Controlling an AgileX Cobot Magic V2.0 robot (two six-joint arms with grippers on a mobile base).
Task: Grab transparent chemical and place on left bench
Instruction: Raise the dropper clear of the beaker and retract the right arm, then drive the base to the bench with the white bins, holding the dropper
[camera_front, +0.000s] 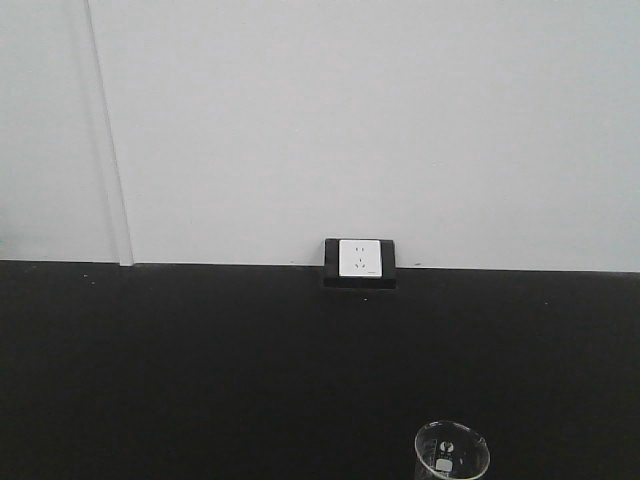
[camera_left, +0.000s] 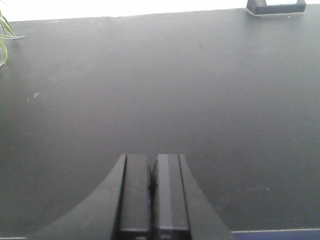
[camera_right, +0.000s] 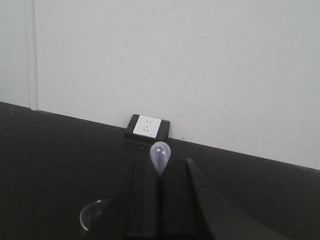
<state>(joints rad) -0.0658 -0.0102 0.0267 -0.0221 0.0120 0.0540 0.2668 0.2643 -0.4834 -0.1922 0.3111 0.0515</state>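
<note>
Seen from the left wrist, plant leaves (camera_left: 4, 35) are being caught at the far left edge of the black bench top (camera_left: 150, 75). Above it the left gripper (camera_left: 152, 160) is being held clenched on nothing, probably parked clear of the work. Right of centre, a wall socket (camera_front: 360, 258) and a glass beaker (camera_front: 452, 452) are being framed. The transparent chemical (camera_right: 160, 155) is being clamped in the right gripper (camera_right: 160, 175), bulb upward, presumably so that it is being carried without tipping.
</note>
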